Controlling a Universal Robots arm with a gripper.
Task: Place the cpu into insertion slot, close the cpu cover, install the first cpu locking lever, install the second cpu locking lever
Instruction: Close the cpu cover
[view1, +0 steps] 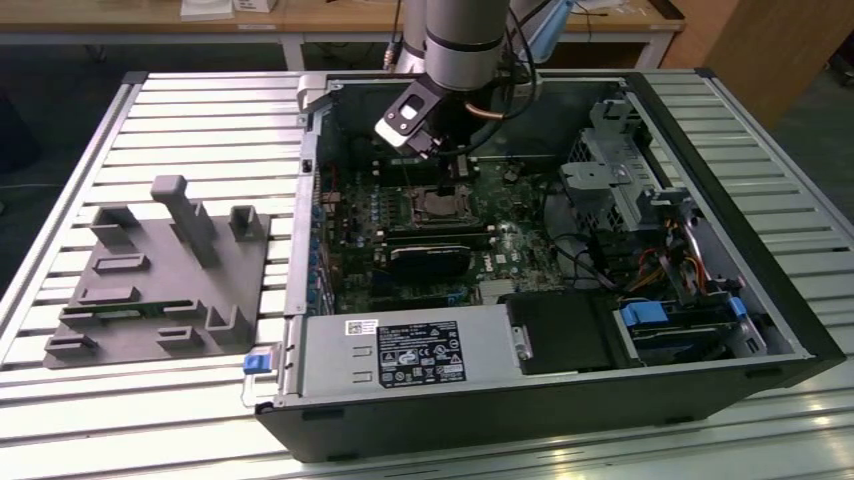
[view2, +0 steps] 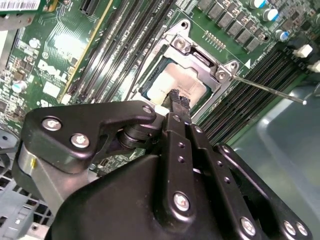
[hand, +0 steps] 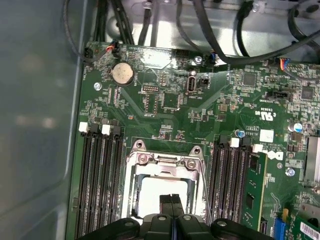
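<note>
The gripper (view2: 178, 98) is hanging with its fingers pinched together, gripping nothing. The cpu (view2: 170, 80) is lying in the slot (view1: 439, 205) right beneath the tips, and the cover (hand: 165, 172) appears to be lying down over it. One lever (view2: 270, 91) is sticking out free beyond the tips, so latching seems undone.

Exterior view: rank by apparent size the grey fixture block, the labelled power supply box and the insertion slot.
1. grey fixture block
2. power supply box
3. insertion slot, clearly smallest
</note>
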